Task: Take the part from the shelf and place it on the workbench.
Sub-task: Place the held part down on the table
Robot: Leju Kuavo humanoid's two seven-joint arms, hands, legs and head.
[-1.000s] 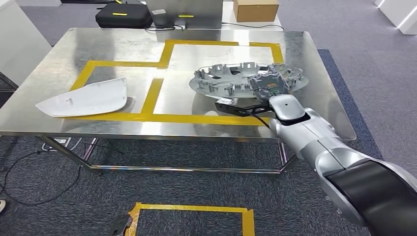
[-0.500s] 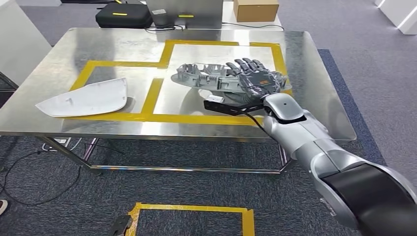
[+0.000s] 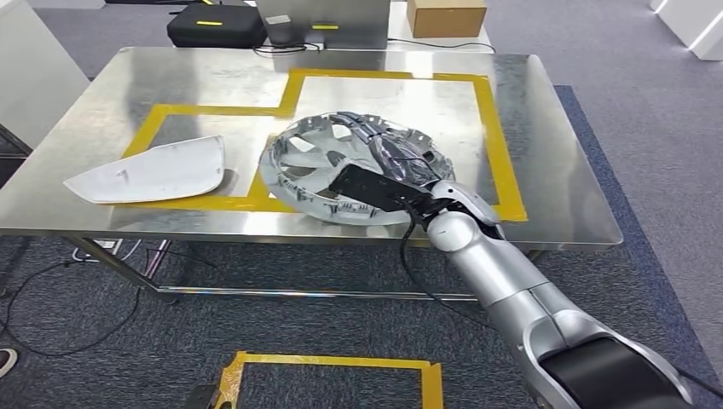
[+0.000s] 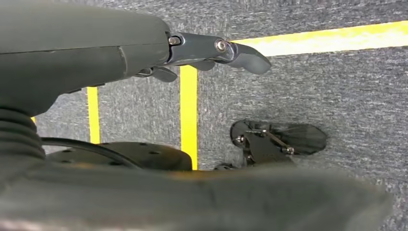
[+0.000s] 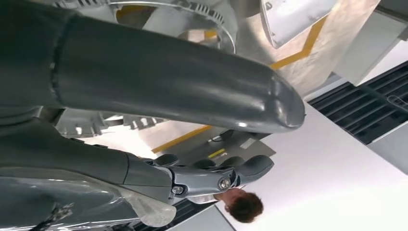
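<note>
The right hand's (image 3: 394,162) dark fingers (image 3: 401,155) lie across the hollow inner face of the wheel cover (image 3: 328,170), and the thick grey thumb (image 5: 192,86) crosses its ribbed rim in the wrist view; the part appears held, though the contact itself is hidden. Half a second ago the cover sat nearly flat and edge-on, further back over the right taped bay; now it is tipped up towards the camera, showing its spokes, and has come forward and left, overlapping the yellow tape (image 3: 170,203) near the front edge of the surface (image 3: 554,170). The silver arm has swung in with it.

No writing can be read on anything here.

The wheel cover is a round, pale grey plastic disc with curved spokes and small clips around its rim. The surface is brushed, reflective steel. On its left lies a white, smooth, wedge-shaped panel (image 3: 153,170), unmoved. Beyond the far edge are a black case (image 3: 213,25) and a cardboard box (image 3: 445,15).

The left hand (image 4: 211,50) hangs over grey carpet (image 4: 337,82), its fingers loosely curled around nothing.
</note>
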